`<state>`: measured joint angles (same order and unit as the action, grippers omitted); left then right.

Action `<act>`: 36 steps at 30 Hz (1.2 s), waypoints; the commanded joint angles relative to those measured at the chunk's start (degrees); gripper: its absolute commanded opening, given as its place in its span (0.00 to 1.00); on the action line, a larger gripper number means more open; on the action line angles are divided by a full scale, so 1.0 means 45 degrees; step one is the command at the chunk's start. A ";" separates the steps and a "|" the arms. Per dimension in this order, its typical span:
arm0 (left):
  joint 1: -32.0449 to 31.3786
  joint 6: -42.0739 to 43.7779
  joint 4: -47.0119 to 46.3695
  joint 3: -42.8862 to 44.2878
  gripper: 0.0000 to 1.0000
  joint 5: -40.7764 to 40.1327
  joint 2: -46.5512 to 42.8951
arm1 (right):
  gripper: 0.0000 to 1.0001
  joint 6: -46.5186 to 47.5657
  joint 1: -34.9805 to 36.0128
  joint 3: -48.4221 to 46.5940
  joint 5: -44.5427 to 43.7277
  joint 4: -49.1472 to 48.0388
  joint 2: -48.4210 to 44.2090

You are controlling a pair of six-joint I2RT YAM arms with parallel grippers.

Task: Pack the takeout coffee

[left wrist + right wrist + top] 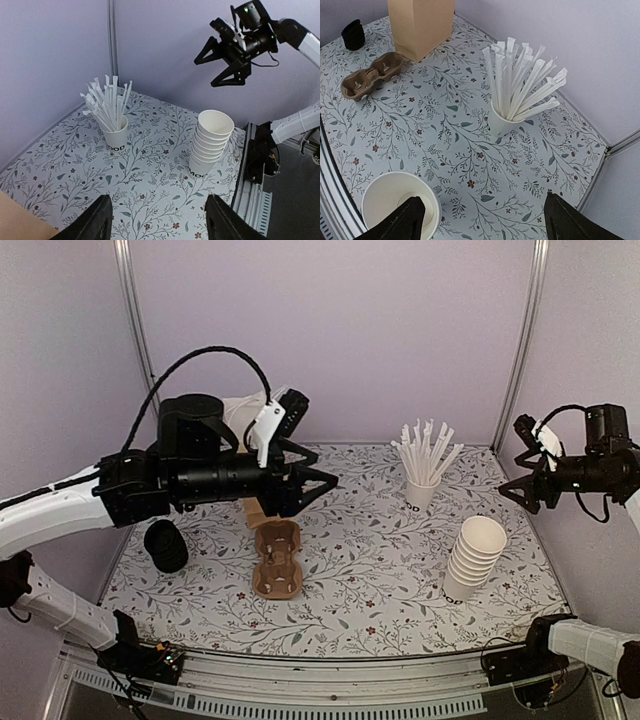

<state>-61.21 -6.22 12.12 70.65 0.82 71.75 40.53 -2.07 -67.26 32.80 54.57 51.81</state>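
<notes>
No takeout coffee shows in any view. My left gripper (326, 471) hangs open and empty above the mat's left half, over the brown paper bag (255, 511), which the arm mostly hides. In the left wrist view its fingers (100, 220) frame bare mat. My right gripper (522, 502) (204, 74) floats open and empty high at the right edge, above the stack of lidless white cups (475, 558) (395, 205). One right finger (412, 220) overlaps that stack's rim in the right wrist view.
A white cup of wrapped straws (422, 475) (114, 125) (505, 120) stands at the back right. A brown two-cup pulp carrier (278, 558) (370, 77) lies in front of the bag (420, 25). A stack of black lids (165, 545) (353, 34) sits at the left.
</notes>
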 commanded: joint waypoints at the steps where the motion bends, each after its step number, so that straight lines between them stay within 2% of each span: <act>1: -0.0846 -0.0616 -0.0328 0.0159 0.66 0.0372 0.1332 | 0.84 0.2870 -0.0096 -0.0898 0.0780 0.3450 0.0344; 5: -0.1246 -0.1132 -0.1184 -0.0077 0.65 0.0800 0.2386 | 0.78 0.3831 -0.0032 -0.0881 0.0723 0.4502 0.0595; 10: -0.1480 -0.1441 -0.1715 -0.0030 0.65 0.1122 0.3283 | 0.66 0.3842 0.0151 -0.0928 0.0634 0.5094 0.1322; 18: -0.1544 -0.1804 -0.1994 -0.0184 0.65 0.1399 0.3627 | 0.61 0.2524 0.1061 -0.1274 -0.0300 0.4623 0.2777; 26: -0.1560 -0.1977 -0.2485 -0.0855 0.65 0.1263 0.3556 | 0.56 0.1536 0.2762 -0.1908 -0.2386 0.4694 0.3733; 36: -0.1564 -0.2051 -0.3075 -0.1162 0.65 0.1321 0.3666 | 0.48 0.1366 0.3225 -0.2472 -0.3421 0.5294 0.4981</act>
<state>-67.40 -14.96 1.67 66.54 6.44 87.90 47.68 11.57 -76.69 19.99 76.38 72.44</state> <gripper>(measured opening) 0.648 0.487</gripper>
